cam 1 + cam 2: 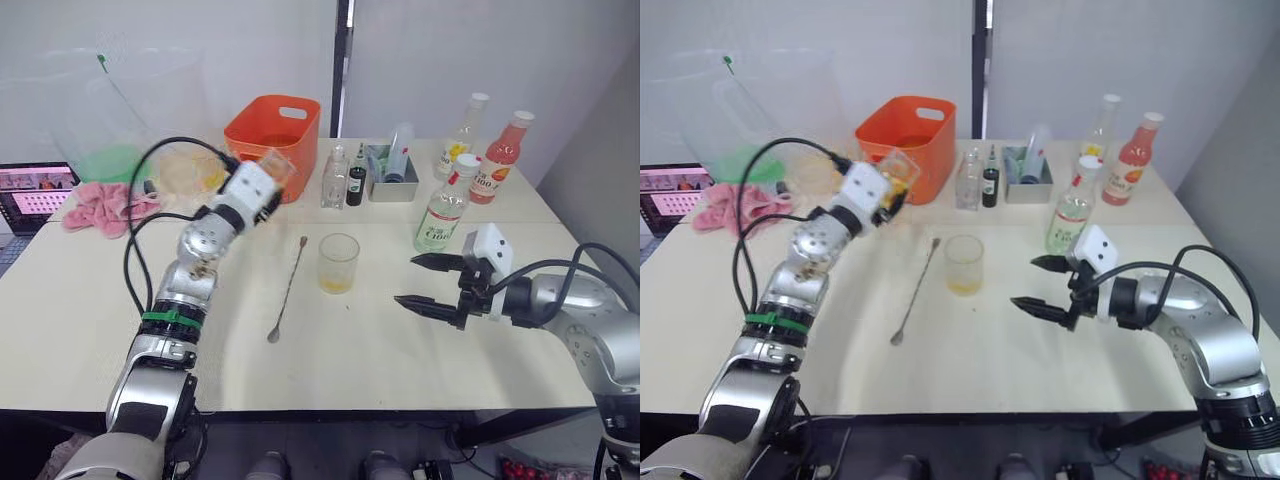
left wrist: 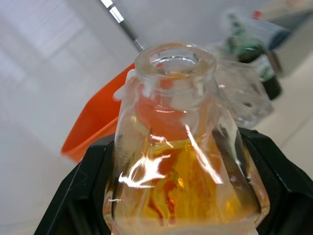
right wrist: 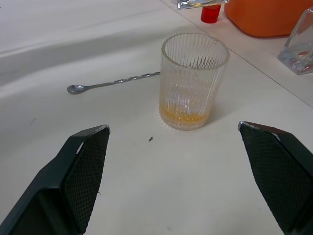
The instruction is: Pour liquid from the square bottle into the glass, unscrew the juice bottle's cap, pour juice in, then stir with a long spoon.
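Left wrist view shows us our left gripper [image 2: 188, 196] clamped on the square bottle [image 2: 183, 147], open neck, amber liquid inside. From the head camera we see it held raised and tilted in front of the orange basket [image 1: 275, 130], left of the ribbed glass [image 1: 338, 262]. That glass stands mid-table with a little amber liquid at its bottom; the long spoon [image 1: 288, 288] lies just left of it. Our right gripper [image 1: 428, 283] hovers right of the glass, fingers spread wide. The juice bottle [image 1: 500, 157] stands capped at the far right.
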Robot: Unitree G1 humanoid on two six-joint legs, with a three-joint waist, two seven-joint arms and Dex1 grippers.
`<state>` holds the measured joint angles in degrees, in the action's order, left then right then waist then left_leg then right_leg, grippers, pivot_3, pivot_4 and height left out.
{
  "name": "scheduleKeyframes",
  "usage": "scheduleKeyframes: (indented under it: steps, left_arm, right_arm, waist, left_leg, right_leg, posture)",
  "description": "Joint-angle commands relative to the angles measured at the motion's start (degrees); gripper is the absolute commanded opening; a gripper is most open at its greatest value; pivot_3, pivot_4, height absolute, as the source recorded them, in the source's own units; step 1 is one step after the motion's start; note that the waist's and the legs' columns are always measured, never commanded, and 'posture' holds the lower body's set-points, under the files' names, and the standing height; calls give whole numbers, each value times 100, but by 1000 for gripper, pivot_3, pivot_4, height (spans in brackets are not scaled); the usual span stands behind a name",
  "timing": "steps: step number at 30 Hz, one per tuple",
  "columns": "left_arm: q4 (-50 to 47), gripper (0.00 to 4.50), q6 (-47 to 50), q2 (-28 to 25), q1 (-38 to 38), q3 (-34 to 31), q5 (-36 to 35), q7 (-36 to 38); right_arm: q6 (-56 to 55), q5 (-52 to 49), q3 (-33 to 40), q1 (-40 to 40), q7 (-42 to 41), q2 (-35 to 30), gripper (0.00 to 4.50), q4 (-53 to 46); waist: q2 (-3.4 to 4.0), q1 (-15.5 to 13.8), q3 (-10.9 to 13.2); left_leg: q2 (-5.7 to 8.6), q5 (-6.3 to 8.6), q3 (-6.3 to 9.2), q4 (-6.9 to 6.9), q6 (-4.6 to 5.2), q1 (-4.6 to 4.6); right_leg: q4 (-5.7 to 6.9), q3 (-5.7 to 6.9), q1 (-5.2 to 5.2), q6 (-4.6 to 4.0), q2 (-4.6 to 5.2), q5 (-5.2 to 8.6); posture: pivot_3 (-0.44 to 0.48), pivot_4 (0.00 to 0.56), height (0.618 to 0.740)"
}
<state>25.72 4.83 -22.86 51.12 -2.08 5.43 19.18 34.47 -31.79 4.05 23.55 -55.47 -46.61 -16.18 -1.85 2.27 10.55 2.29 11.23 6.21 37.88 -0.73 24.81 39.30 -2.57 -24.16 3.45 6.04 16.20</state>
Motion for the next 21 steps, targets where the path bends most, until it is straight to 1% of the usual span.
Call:
scheduleKeyframes:
  steps: [1, 3, 8, 10, 14, 16, 21]
  left_arm:
    - [-615, 2785, 608, 2, 99, -785, -647, -370]
    - [-750, 2785, 944, 5, -4, -1010, -819, -519]
    - [-1016, 2785, 1486, 52, -175, -1270, -1113, -720]
    - [-1168, 2785, 1753, 57, -450, -1399, -1357, -633]
    - [-1433, 2785, 2024, 7, -902, -1467, -1625, -469]
    - [-1583, 2785, 2151, -22, -1017, -1426, -1724, -374]
    - [-1742, 2785, 2443, -54, -1152, -1491, -1875, -402]
  right_arm:
    - [-7, -95, 56, 123, -89, 1, 4471, -78]
    - [7, -91, 27, 160, -116, 9, 4471, -59]
    - [-1, -69, -32, 216, -152, 24, 4471, -5]
    - [15, -76, -74, 265, -158, 55, 4471, 3]
    - [46, -86, -73, 253, -182, 75, 4471, -27]
    - [65, -91, -51, 232, -193, 67, 4471, -44]
    - [85, -88, -26, 205, -199, 53, 4471, -63]
  waist:
    - [-1, 15, 0]
    - [-1, 23, -1]
    - [-3, 4, -1]
    - [-5, -4, -2]
    - [-6, -2, -3]
    - [-6, -5, -3]
    - [-7, -18, -4]
  left_leg:
    - [0, 0, 1, 0, 0, 0]
    - [0, 0, 2, 0, 0, -1]
    - [0, -1, 2, 0, -2, -1]
    - [1, -1, 2, 0, -3, 0]
    - [1, -1, 1, 0, -2, -1]
    - [1, -1, 1, 0, -3, -2]
    - [1, -2, 0, 0, -3, -3]
  right_leg:
    - [2, 2, 0, 0, 0, 0]
    - [3, 2, 0, -1, 0, 0]
    - [3, 2, 0, -3, 1, -2]
    - [2, 2, 1, -3, 4, -2]
    - [3, 1, 0, -3, 6, -2]
    - [1, 1, 1, -4, 6, -3]
    - [1, 0, 2, -5, 6, -3]
  posture:
    - [0, 150, 740]
    - [0, 150, 740]
    - [0, 150, 740]
    - [0, 150, 740]
    - [0, 150, 740]
    - [0, 150, 740]
    - [0, 150, 740]
